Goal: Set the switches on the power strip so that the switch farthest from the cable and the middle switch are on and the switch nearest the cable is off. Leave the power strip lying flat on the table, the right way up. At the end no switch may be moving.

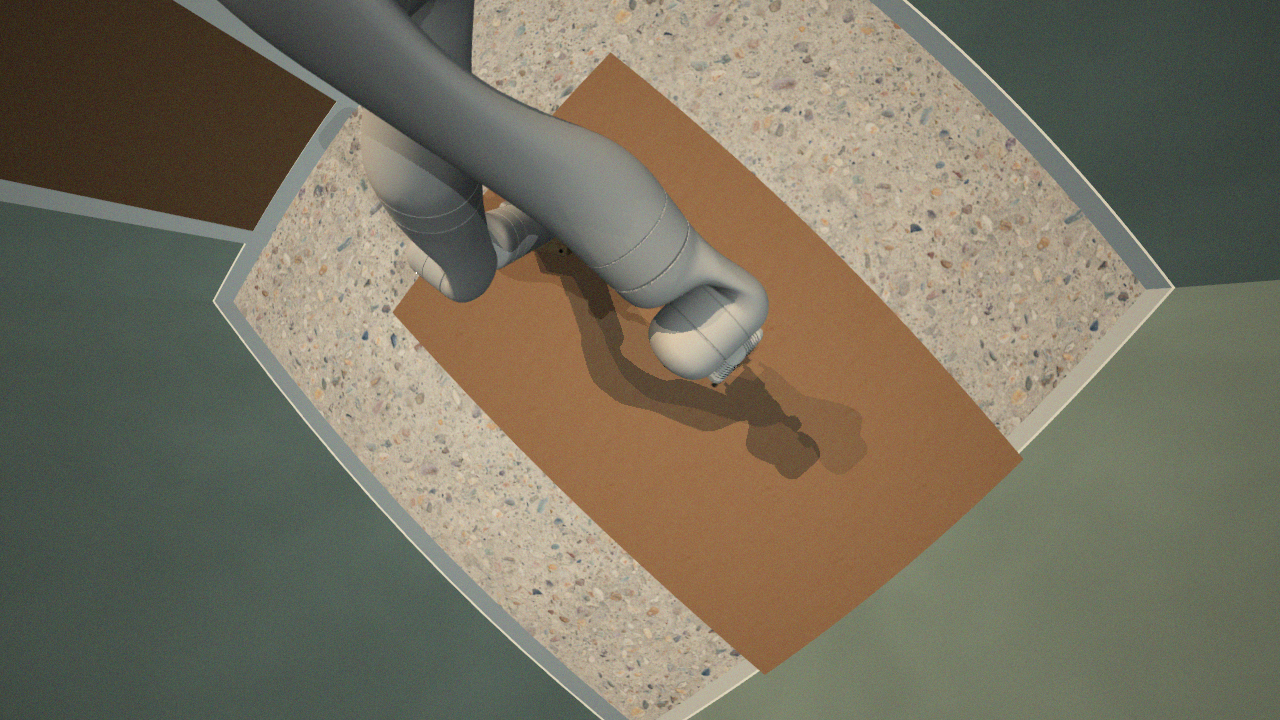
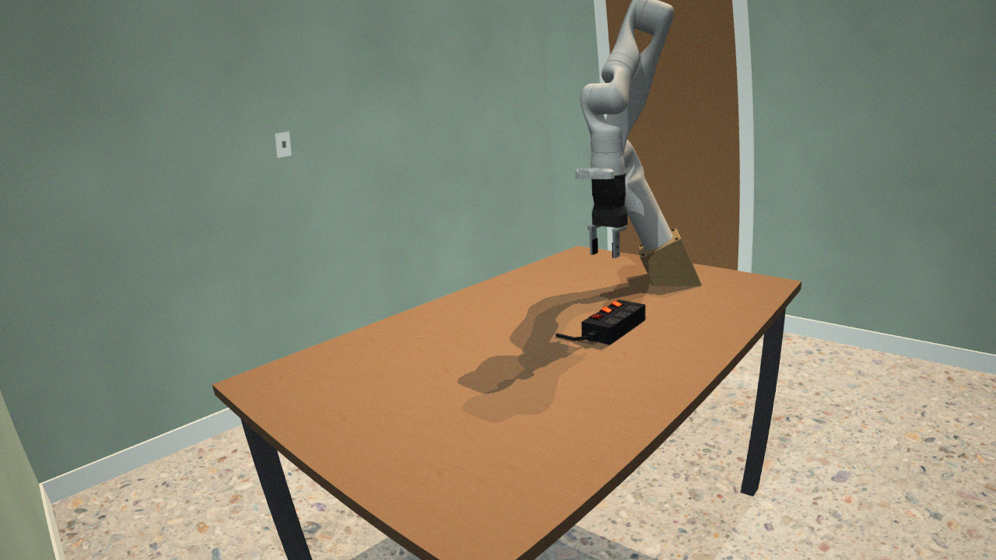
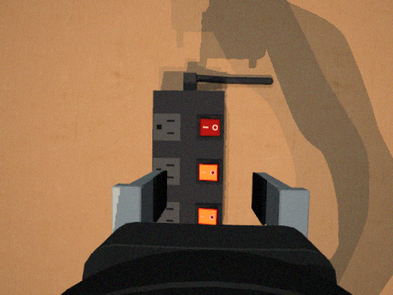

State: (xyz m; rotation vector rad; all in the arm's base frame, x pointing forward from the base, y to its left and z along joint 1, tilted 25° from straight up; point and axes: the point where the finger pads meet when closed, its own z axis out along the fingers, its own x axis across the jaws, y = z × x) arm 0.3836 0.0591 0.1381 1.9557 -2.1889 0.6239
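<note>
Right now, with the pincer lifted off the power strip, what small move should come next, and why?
Probably none beyond holding clear. The power strip lies flat; its middle switch and the switch farthest from the cable glow orange, while the one nearest the cable is dark red. The pincer hangs open above, touching nothing.

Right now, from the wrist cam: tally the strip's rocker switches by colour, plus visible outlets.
Bright orange, lit switches: 2 (middle switch, farthest switch)
Dark red, unlit switches: 1 (nearest the cable)
Outlets: 3, the last partly hidden by a finger
Total: 6
</note>
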